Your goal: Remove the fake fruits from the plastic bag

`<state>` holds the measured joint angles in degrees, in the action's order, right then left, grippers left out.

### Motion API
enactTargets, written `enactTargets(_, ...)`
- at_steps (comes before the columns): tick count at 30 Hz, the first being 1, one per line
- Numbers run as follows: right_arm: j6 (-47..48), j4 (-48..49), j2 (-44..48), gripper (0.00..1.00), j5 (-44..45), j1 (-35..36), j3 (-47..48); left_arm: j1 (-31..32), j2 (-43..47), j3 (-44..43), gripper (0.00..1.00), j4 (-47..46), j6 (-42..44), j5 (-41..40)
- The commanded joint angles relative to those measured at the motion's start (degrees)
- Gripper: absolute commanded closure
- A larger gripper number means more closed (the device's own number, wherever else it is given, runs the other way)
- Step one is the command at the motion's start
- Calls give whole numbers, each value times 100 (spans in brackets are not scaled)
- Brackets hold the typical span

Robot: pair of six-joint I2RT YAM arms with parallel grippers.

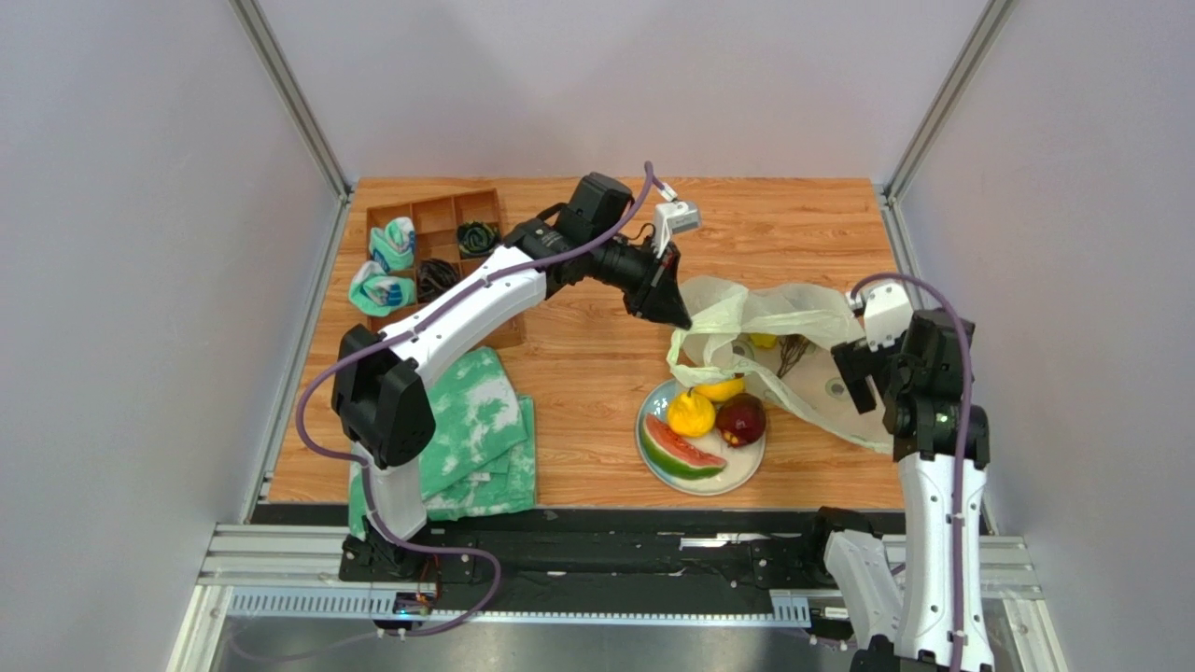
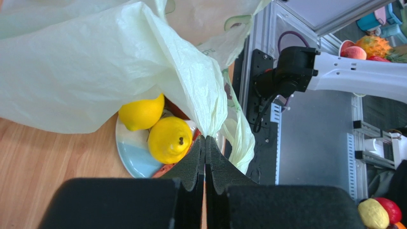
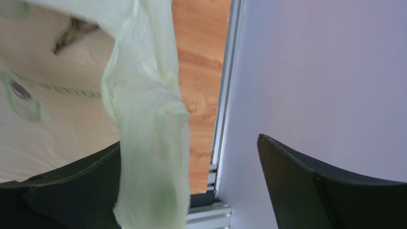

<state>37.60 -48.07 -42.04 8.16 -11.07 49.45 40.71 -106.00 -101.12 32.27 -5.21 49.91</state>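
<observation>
My left gripper [image 1: 683, 317] is shut on a pinched fold of the pale yellow-green plastic bag [image 1: 780, 311], holding it up over the plate [image 1: 657, 462]. On the plate lie a yellow pear [image 1: 690, 413], a dark red plum [image 1: 741, 419] and a watermelon slice [image 1: 683, 451]. A lemon [image 1: 724, 388] sits half under the bag's edge. The left wrist view shows the lemon [image 2: 141, 112] and the pear [image 2: 169, 139] just past my left gripper [image 2: 205, 139]. Something yellow [image 1: 762, 340] shows through the bag. My right gripper [image 3: 188, 143] is open, with a bag handle [image 3: 148, 119] draped against its left finger [image 3: 71, 191].
A green-and-white cloth [image 1: 477, 420] lies at the front left. A wooden compartment box [image 1: 435, 238] with small items stands at the back left. My right gripper is close to the table's right rail [image 3: 224, 95] and the side wall [image 3: 325, 62].
</observation>
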Motion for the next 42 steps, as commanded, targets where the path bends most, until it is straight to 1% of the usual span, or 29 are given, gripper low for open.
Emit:
enactTargets(1, -411, -463, -435, 0, -1463, 0, 1723, -63, 457, -118, 100, -169, 266, -34)
enactTargets(2, -429, -614, -523, 0, -2250, 0, 2187, -63, 457, -144, 100, -177, 232, -34)
enactTargets(5, -429, -940, -761, 0, -3440, 139, 2472, -54, 466, -302, 100, -186, 179, -17)
enactTargets(6, -473, -958, -814, 0, -3557, 210, 2464, -54, 466, -381, 100, -186, 187, -16)
enactTargets(9, -333, -1142, -1104, 10, -3734, 544, 2376, -63, 440, -522, 100, -99, 249, -95)
enactTargets(10, -220, -1334, -1261, 17, -3804, 614, 2367, -63, 439, -540, 100, -29, 275, -148)
enactTargets(11, 25, -1432, -1332, 22, -3961, 737, 2359, -63, 422, -540, 100, 16, 354, -157)
enactTargets(12, 149, -1563, -1411, 27, -4006, 790, 2315, -63, 439, -514, 100, 68, 380, -174)
enactTargets(13, 185, -1582, -1482, 35, -4007, 860, 2289, -63, 465, -479, 100, 69, 407, -218)
enactTargets(15, 195, -1608, -1798, 44, -3893, 1071, 2253, -63, 501, -365, 100, 69, 460, -245)
enactTargets(16, 177, -1643, -1912, 55, -3884, 1081, 2262, -63, 518, -356, 100, 104, 477, -271)
enactTargets(17, -14, -1618, -2174, 58, -3814, 1272, 2244, -54, 510, -364, 100, 121, 512, -280)
enactTargets(19, -331, -1355, -2430, 65, -3665, 1283, 2218, -63, 501, -382, 100, 200, 512, -306)
enactTargets(22, -920, -1117, -2958, 70, -3647, 1292, 2262, -63, 527, -408, 100, 393, 767, -341)
enactTargets(24, -1428, -776, -3264, 71, -3603, 1300, 2174, -63, 606, -347, 100, 525, 864, -403)
enactTargets(27, -1721, -362, -3546, 74, -3366, 1344, 1928, -63, 685, -224, 100, 753, 996, -412)
enactTargets(30, -1888, -194, -3802, 69, -3164, 1380, 1823, -63, 668, -197, 100, 1035, 1189, -350)
enactTargets(33, -2239, 51, -4083, 57, -2900, 1380, 1805, -54, 650, -206, 100, 1123, 1251, -377)
enactTargets(34, -2388, 131, -4180, 51, -2778, 1388, 1805, -54, 659, -224, 100, 1123, 1259, -377)
enactTargets(35, -2476, 193, -4241, 48, -2698, 1388, 1814, -54, 642, -259, 100, 1123, 1268, -377)
enactTargets(36, -2538, 306, -4303, 43, -2610, 1388, 1848, -46, 642, -259, 100, 1123, 1303, -385)
enactTargets(38, -2739, 386, -4583, 36, -2285, 1388, 1919, -37, 607, -320, 100, 1132, 1321, -386)
enactTargets(39, -2828, 508, -4654, 27, -2119, 1380, 1945, -28, 563, -355, 100, 1167, 1321, -333)
enactTargets(40, -2907, 570, -4742, 24, -1900, 1380, 1989, -28, 536, -373, 100, 1176, 1304, -307)
enactTargets(41, -2978, 623, -4865, 20, -1863, 1380, 2024, -28, 527, -399, 100, 1176, 1295, -306)
enactTargets(42, -3030, 667, -4953, 15, -1827, 1380, 2077, -19, 519, -391, 100, 1176, 1295, -289)
